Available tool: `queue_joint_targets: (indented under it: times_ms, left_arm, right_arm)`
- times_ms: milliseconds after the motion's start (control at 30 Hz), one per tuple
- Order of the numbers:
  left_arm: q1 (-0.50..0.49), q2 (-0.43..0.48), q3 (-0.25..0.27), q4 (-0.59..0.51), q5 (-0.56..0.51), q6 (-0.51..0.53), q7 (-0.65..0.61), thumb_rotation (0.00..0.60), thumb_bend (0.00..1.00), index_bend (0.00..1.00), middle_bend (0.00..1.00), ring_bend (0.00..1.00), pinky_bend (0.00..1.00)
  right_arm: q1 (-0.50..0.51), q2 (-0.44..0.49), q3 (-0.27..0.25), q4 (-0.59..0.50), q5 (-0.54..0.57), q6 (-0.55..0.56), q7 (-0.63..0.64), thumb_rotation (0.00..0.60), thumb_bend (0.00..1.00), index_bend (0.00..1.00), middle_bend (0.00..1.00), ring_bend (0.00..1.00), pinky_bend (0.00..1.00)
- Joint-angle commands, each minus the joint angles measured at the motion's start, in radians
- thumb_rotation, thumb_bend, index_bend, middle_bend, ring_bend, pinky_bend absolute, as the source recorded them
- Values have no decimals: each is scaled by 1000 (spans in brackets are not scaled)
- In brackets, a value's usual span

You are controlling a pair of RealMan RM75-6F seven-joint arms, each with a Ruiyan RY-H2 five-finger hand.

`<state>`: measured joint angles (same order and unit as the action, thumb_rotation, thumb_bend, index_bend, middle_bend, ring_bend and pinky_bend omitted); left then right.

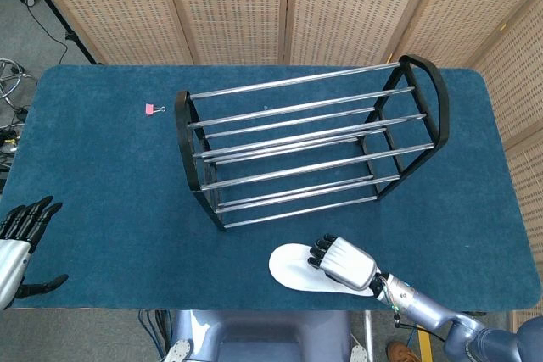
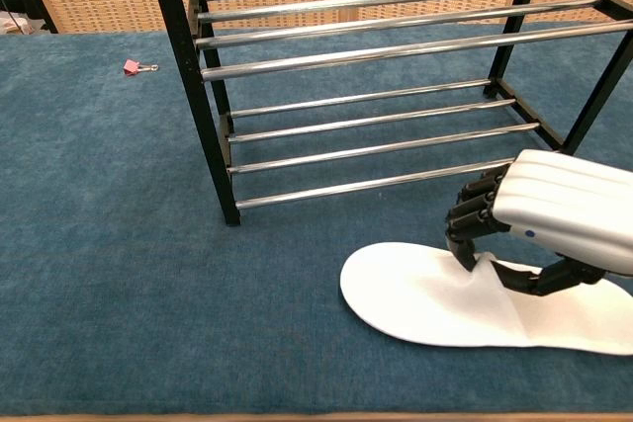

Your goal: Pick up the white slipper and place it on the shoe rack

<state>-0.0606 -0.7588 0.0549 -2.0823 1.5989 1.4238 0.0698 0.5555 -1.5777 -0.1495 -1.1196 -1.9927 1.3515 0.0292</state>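
Blue table [image 1: 102,175], bare shoe rack [image 1: 310,146], right hand [image 1: 344,262] fingers gripping white slipper [image 2: 425,294], left hand [image 1: 21,239] fingers spread.

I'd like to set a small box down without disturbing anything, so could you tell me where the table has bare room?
Bare blue cloth lies left of the black and chrome shoe rack, below the small pink binder clip, and right of the rack. It is crowded in front, where the right robot hand sits on the flat white slipper.
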Motion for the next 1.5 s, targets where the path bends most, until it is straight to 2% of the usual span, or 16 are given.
queue_joint_targets:
  times_ms: [33, 233, 667, 1033, 1267, 1500]
  left_arm:
    - [-1, -1, 1, -1, 0, -2, 3, 600, 0, 0, 0, 0, 0]
    - [1, -4, 2, -3, 3, -2, 10, 600, 0, 0, 0, 0, 0]
    - [3, -7, 5, -6, 9, 1, 17, 600, 0, 0, 0, 0, 0]
    - [3, -5, 6, -5, 9, 0, 11, 600, 0, 0, 0, 0, 0]
    - [-2, -6, 2, -5, -4, -9, 13, 600, 0, 0, 0, 0, 0]
    - [-7, -7, -1, -5, -17, -17, 15, 600, 0, 0, 0, 0, 0]
  right_arm:
    - [-18, 6, 0, 9, 20, 33, 29, 600, 606, 629, 535, 461, 506]
    - [-47, 25, 9, 2, 51, 84, 51, 600, 614, 635, 541, 468, 524]
    - [-121, 14, 72, 8, 95, 236, -7, 600, 614, 639, 548, 475, 542]
    - [-147, -94, 153, 127, 173, 277, -45, 600, 624, 641, 563, 491, 573]
    - [-150, -179, 201, 215, 252, 252, -18, 600, 631, 643, 568, 499, 573]
    - [-127, -235, 213, 285, 270, 232, 23, 600, 632, 649, 584, 507, 572]
